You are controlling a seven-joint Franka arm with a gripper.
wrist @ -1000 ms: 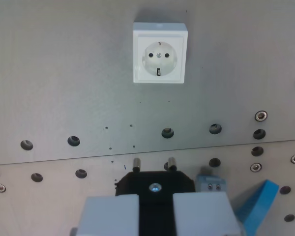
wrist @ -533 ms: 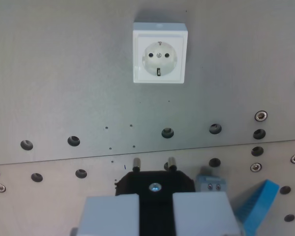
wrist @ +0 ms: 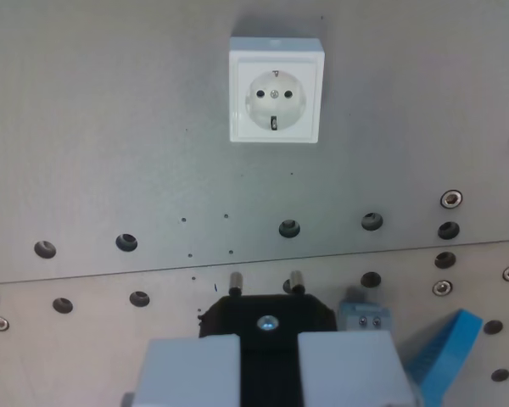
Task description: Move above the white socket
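The socket (wrist: 276, 90) is mounted on the grey plate (wrist: 110, 127), at the top centre of the wrist view. The gripper (wrist: 269, 360) sits at the bottom edge, well below the socket, its two grey fingers (wrist: 191, 369) closed on a black plug (wrist: 267, 320), pins pointing toward the socket. A blue block (wrist: 448, 348) lies right of the gripper.

One square white plastic socket (wrist: 276, 90), one black two-pin plug (wrist: 266, 318), one small blue block (wrist: 362, 317), one blue wedge (wrist: 445, 348).
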